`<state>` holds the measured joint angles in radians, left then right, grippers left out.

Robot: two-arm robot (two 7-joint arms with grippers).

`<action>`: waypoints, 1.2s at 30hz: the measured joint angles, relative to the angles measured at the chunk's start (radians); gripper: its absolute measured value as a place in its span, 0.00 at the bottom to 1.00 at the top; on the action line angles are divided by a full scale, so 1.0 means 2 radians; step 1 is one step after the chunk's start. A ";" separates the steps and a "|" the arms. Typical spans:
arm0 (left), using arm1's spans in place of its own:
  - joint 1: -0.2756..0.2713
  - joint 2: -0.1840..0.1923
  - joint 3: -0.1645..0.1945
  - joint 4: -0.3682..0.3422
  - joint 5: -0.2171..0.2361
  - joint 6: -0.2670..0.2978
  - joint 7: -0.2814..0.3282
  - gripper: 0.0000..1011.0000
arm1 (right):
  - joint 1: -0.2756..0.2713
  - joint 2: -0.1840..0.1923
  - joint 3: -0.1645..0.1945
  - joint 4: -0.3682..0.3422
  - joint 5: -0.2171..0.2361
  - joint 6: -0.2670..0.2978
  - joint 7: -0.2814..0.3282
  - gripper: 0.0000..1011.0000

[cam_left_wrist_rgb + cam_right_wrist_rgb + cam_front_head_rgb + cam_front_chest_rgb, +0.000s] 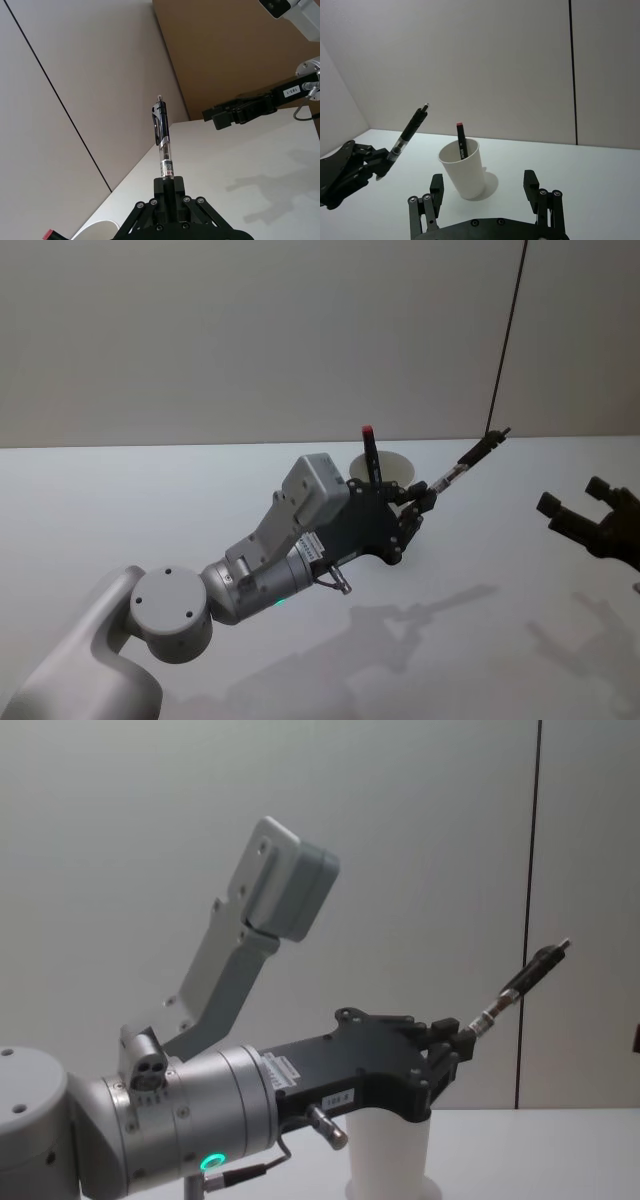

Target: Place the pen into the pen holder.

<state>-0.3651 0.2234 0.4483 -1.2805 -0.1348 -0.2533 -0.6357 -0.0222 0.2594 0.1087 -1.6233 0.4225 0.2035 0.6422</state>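
Observation:
My left gripper [418, 504] is shut on the lower end of a clear-barrelled pen [470, 458] with a black cap end, which slants up and to the right. It hovers just in front and to the right of the white pen holder [392, 468], with the pen's free end high above the rim. A black pen with a red top [370, 452] stands in the pen holder [464, 169]. In the left wrist view the pen [162, 142] rises from the fingers [168, 184]. The chest view shows the gripper [458, 1042] above the holder [390, 1156]. My right gripper [588, 512] waits open at the right.
The white table [150, 510] runs back to a plain wall. A dark vertical seam [508, 335] marks the wall behind the holder. Room is free on the table's left and between the two grippers.

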 joint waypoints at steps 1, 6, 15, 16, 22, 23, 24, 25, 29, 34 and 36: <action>0.000 0.000 0.000 0.000 0.000 0.000 0.000 0.12 | -0.001 0.000 0.000 0.000 0.004 0.004 0.002 0.99; 0.000 0.000 0.000 0.000 0.000 0.000 0.000 0.12 | -0.004 0.002 0.000 -0.002 0.028 0.024 0.007 0.99; 0.000 0.000 0.000 0.000 0.000 0.000 0.000 0.12 | -0.011 0.001 -0.003 -0.012 0.062 0.051 0.014 0.99; 0.000 0.000 0.000 0.000 0.000 0.000 0.000 0.12 | -0.012 0.001 -0.004 -0.013 0.064 0.052 0.014 0.99; 0.000 0.000 0.000 0.000 0.000 0.000 0.000 0.12 | -0.018 -0.001 -0.008 -0.021 0.082 0.061 0.017 0.99; 0.000 0.000 0.000 0.000 0.000 0.000 0.000 0.12 | -0.018 -0.001 -0.009 -0.022 0.083 0.061 0.018 0.99; 0.000 0.000 0.000 0.000 0.000 0.000 0.000 0.12 | -0.019 -0.002 -0.010 -0.024 0.087 0.062 0.018 0.99; 0.000 0.000 0.000 0.000 0.000 0.000 0.000 0.12 | -0.020 -0.003 -0.011 -0.025 0.089 0.062 0.018 0.99; 0.000 0.000 0.000 0.000 0.000 0.000 0.000 0.12 | -0.023 -0.007 -0.015 -0.030 0.099 0.061 0.015 0.99; 0.000 0.000 0.000 0.000 0.000 0.000 0.000 0.12 | -0.025 -0.014 -0.022 -0.036 0.109 0.058 0.003 0.99; 0.000 0.000 0.000 0.000 0.000 0.000 0.000 0.12 | -0.025 -0.016 -0.024 -0.037 0.112 0.057 -0.001 0.99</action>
<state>-0.3650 0.2234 0.4483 -1.2807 -0.1348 -0.2533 -0.6355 -0.0719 0.2265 0.0602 -1.6978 0.6458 0.3167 0.6405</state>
